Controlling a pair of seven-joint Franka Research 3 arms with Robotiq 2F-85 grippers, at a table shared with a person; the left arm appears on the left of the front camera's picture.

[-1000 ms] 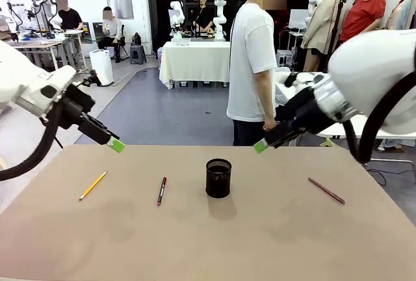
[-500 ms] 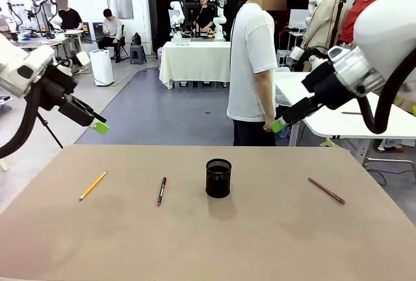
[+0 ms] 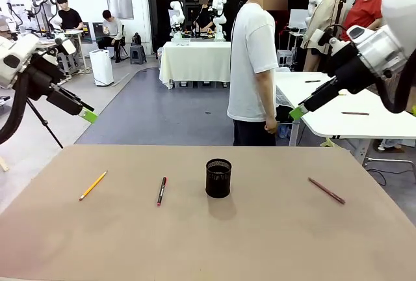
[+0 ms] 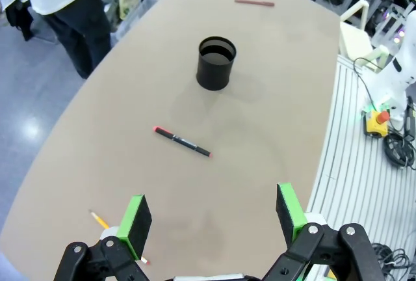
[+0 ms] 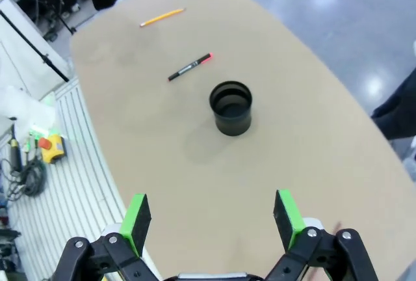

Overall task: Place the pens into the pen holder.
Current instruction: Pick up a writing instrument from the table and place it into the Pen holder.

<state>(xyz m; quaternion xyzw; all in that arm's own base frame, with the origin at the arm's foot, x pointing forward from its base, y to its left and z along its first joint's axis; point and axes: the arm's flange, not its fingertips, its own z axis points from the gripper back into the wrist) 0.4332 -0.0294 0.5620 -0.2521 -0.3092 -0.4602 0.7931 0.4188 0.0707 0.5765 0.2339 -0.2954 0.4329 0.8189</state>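
Left tool [image 3: 88,116] and right tool [image 3: 297,112] lifted outward, both open, black pen [image 3: 161,190] lying near-to-far

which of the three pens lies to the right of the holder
The brownish-red pencil: it lies alone on the robot's right of the pen holder, while the black pen and the yellow pencil both lie on its left.

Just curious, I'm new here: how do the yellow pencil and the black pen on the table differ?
The yellow pencil is one colour and lies slanted near the left edge; the black pen has red ends and lies straighter, nearer the pen holder. Both lie flat on the table, outside the holder.
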